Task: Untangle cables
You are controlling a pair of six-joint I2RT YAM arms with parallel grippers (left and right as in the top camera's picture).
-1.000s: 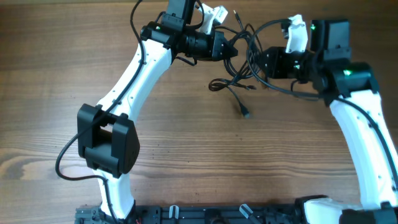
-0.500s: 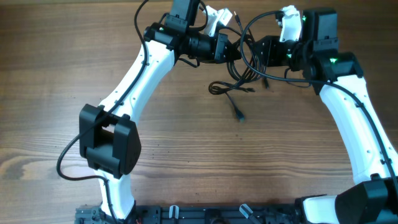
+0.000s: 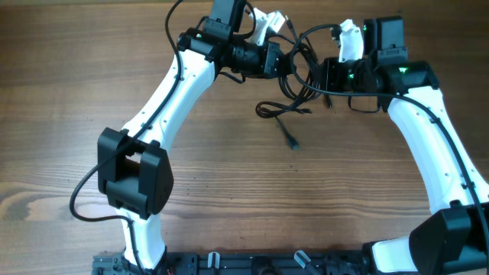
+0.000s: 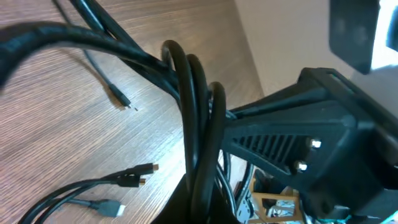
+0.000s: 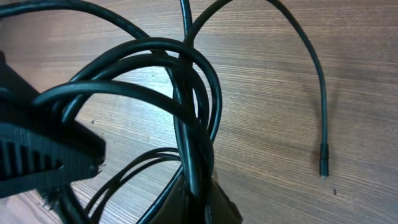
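A tangle of thin black cables hangs between my two grippers at the far middle of the table, with loops trailing down onto the wood and one plug end lying nearer. My left gripper is shut on several cable strands. My right gripper is shut on other strands of the same bundle. The two grippers are close together, facing each other. In the right wrist view one free cable end curves off to the right. In the left wrist view several plugs lie on the wood.
The wooden table carries nothing else besides the arms. The left arm's elbow housing sits at the near left. Thick black arm wires loop beside both arms. A black rail runs along the front edge.
The right gripper has moved down a little and closed on the cables. The cable loops between them have bunched up and the trailing plug slid slightly left.
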